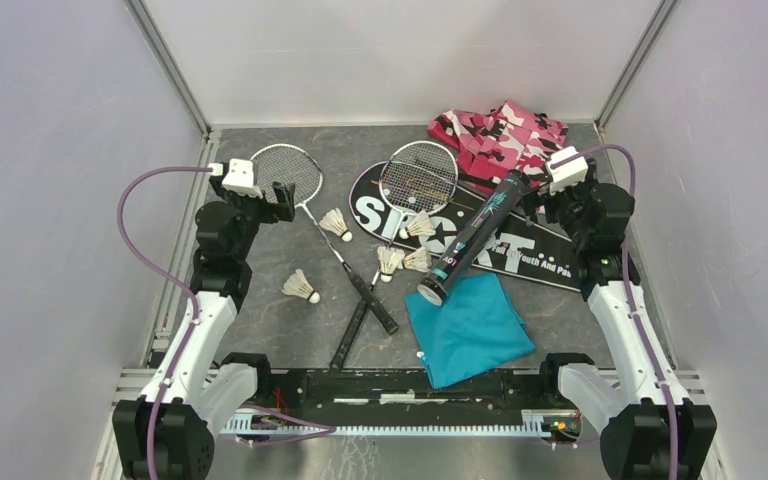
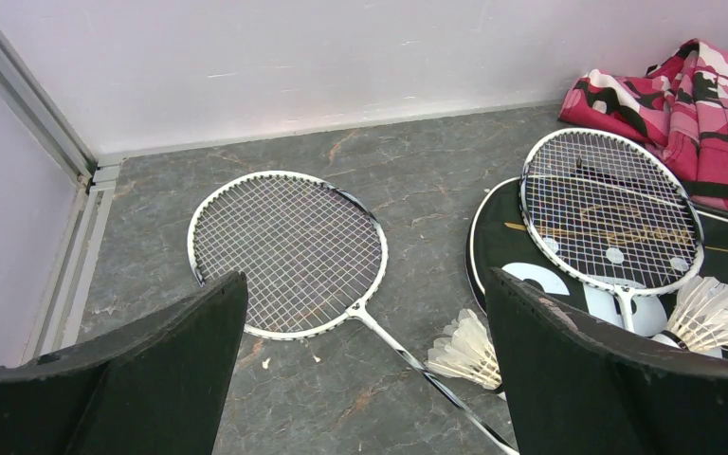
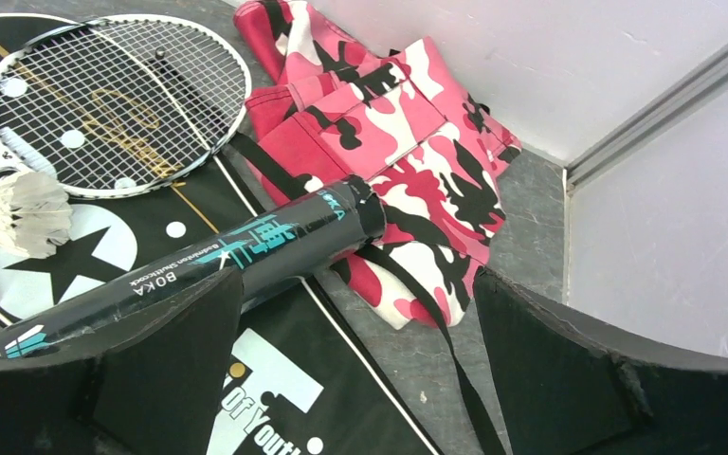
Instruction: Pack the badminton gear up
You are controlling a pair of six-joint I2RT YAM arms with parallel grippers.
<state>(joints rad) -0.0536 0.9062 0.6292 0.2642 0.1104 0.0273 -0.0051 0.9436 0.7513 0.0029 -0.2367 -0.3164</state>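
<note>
Two silver-headed racquets cross at their black handles: one head [image 1: 286, 173] lies on the floor, the other head [image 1: 418, 177] on the black SPORT bag [image 1: 550, 255]. Several white shuttlecocks [image 1: 300, 286] lie around the shafts. The long black tube [image 1: 470, 237] lies slanted across the bag. My left gripper [image 1: 265, 200] is open and empty above the left racquet's head [image 2: 289, 251], with a shuttlecock [image 2: 464, 351] by its right finger. My right gripper [image 1: 548, 203] is open and empty near the tube's far end [image 3: 246, 251], above the bag [image 3: 275, 379].
A teal square cloth [image 1: 470, 330] lies at the front under the tube's near end. Pink-black camouflage fabric [image 1: 500, 140] is heaped at the back right, its black strap [image 3: 436, 313] trailing between my right fingers. Walls enclose the back and both sides.
</note>
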